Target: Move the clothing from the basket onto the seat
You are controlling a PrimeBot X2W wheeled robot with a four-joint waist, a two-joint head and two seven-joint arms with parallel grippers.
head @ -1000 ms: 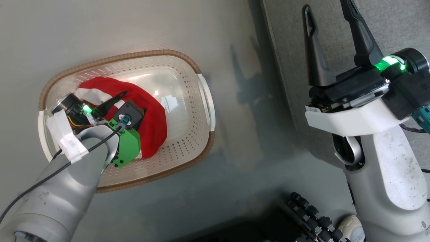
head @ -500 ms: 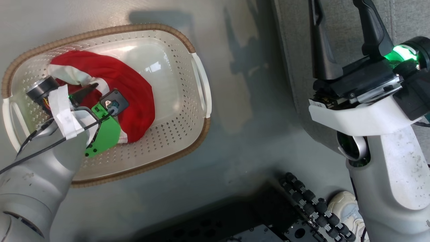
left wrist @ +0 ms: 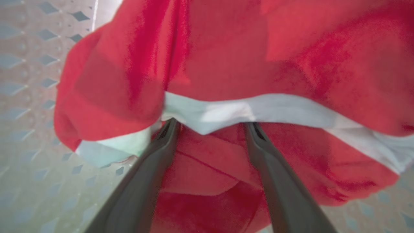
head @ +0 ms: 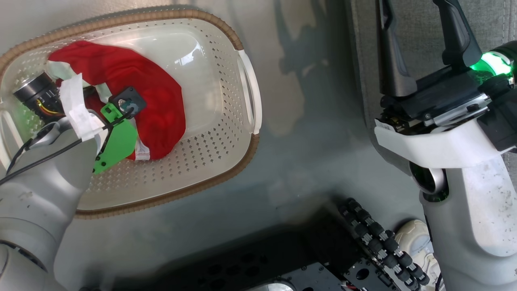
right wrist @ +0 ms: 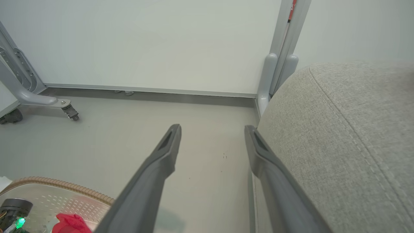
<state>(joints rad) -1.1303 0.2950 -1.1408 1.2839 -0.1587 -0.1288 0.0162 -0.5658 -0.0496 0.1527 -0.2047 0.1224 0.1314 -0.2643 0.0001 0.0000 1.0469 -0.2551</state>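
Grasping step: the left gripper [left wrist: 210, 124], fingers apart, pokes into the red clothing [left wrist: 258, 48] at the basket's [head: 202, 161] left end and must next pinch a fold, while the right gripper [right wrist: 212, 129] hangs spread beside the seat [right wrist: 339, 129].

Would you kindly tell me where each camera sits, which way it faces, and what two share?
Head view: on the head, facing down at the basket, clothing and seat; left forearm and right forearm show.
Left wrist view: on the left wrist, facing into the clothing; the open left gripper meets its white band.
Right wrist view: on the right wrist, facing across the floor to a wall; open right gripper, empty, near the seat.
Shared: head and right wrist views both show basket, clothing and seat.
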